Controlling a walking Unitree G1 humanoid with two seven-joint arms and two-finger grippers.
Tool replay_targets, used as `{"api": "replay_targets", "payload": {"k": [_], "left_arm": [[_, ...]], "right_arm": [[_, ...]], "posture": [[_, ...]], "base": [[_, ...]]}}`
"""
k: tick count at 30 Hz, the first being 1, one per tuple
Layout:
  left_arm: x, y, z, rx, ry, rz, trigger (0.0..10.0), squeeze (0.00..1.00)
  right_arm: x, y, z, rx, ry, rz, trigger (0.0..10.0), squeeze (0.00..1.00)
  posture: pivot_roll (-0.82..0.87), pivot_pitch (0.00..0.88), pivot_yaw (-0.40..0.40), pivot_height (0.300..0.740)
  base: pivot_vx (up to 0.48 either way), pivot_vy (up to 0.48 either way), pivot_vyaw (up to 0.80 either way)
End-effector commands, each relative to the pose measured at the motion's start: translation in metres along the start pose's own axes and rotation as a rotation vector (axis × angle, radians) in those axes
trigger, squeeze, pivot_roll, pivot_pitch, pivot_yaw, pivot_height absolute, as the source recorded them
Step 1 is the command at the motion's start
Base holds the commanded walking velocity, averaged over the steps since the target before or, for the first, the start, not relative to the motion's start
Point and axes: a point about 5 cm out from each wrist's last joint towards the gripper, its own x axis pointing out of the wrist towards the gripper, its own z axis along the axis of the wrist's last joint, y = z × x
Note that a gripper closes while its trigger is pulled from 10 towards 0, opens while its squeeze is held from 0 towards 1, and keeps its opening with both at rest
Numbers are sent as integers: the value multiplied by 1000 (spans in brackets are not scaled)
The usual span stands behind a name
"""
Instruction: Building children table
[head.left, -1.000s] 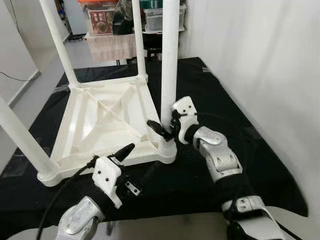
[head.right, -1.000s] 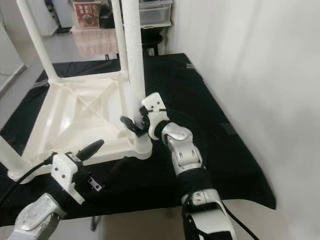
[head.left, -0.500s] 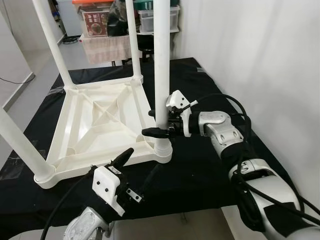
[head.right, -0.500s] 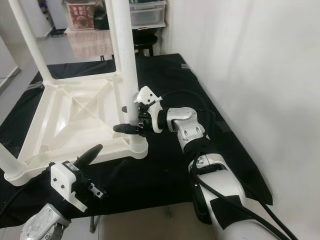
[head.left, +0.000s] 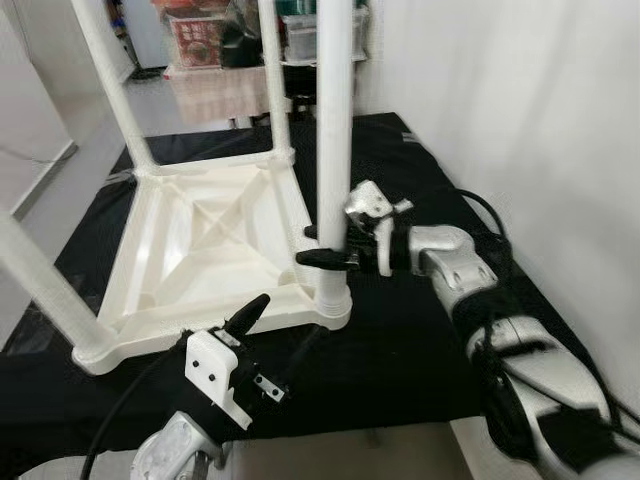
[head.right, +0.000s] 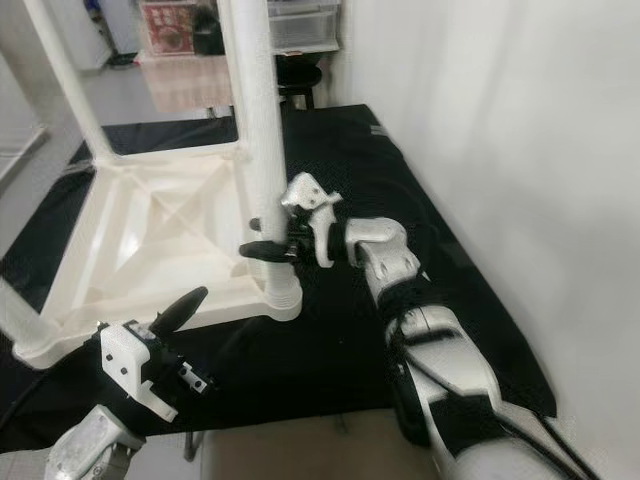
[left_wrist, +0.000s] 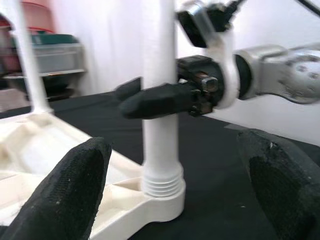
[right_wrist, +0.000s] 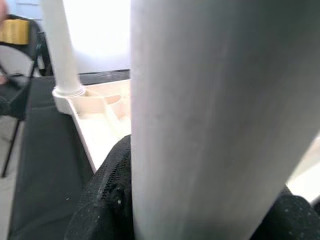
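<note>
Left eye view: white plastic children's table lies upside down on a black mat, filling the centre and left of the frame, underside ribs facing up. Four white legs stand up from its corners. Near-right leg runs from the top centre of the frame down to its threaded base in the corner socket, about mid-frame.

Right gripper comes in from the right side of the frame, arm stretched sideways, black fingers clamped on that near-right leg low down, just above the socket. One finger shows crossing in front of the leg, the other passes behind it. Right wrist view: leg fills most of the picture, pressed between the black finger pads.

Left gripper sits at lower centre-left of the frame, hovering over the mat just in front of the table's near edge, fingers spread wide, holding nothing. Left wrist view: its two black fingertips well apart, looking at the gripped leg and socket between them.

Background, top of frame: shelf with storage boxes, blurred. White wall on the right side.
</note>
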Motion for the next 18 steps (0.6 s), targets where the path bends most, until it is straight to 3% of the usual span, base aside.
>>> {"api": "replay_targets", "payload": {"k": [1,2,3,4,5,7,9,13,14,15,17,18], "left_arm": [[-2,2,0,-2,7,3,10000,0],[-2,3,1,2,6,3,10000,0],[-2,3,1,2,6,3,10000,0],[-2,4,3,3,4,2,10000,0],[-2,6,2,12,10,2,10000,0],[-3,7,1,18,15,2,10000,0],[-1,9,1,7,15,-3,10000,0],[2,10,2,13,11,1,10000,0],[2,11,2,14,9,11,10000,0],[2,11,2,13,7,15,10000,0],[2,12,2,11,6,17,10000,0],[2,11,1,9,7,13,10000,0]], "right_arm": [[3,5,-21,31,99,-148,0,0],[11,20,-33,198,70,-476,0,0],[11,20,-33,198,70,-476,0,0],[15,49,-43,229,95,-536,0,0],[17,63,-45,239,89,-582,0,0],[20,71,-44,224,77,-569,0,0],[19,60,-41,163,76,-603,0,0],[23,59,-42,164,93,-629,0,0],[24,60,-39,165,98,-635,1333,0],[24,60,-37,159,110,-641,6157,0],[24,61,-36,155,118,-647,6157,0],[27,62,-33,162,110,-597,10000,282]], "posture": [[-75,58,-3,740],[-77,55,-3,740],[-77,55,-3,740],[-74,65,1,740],[-96,79,45,740],[-96,79,45,740],[-77,59,22,740],[-79,60,27,740],[-77,58,27,740],[-77,57,27,740],[-77,57,27,740],[-78,55,25,740]], "base": [[0,0,0],[0,0,0],[0,0,0],[0,0,0],[0,0,0],[0,0,0],[0,0,0],[0,0,0],[0,0,0],[0,0,0],[0,0,0],[0,0,0]]}}
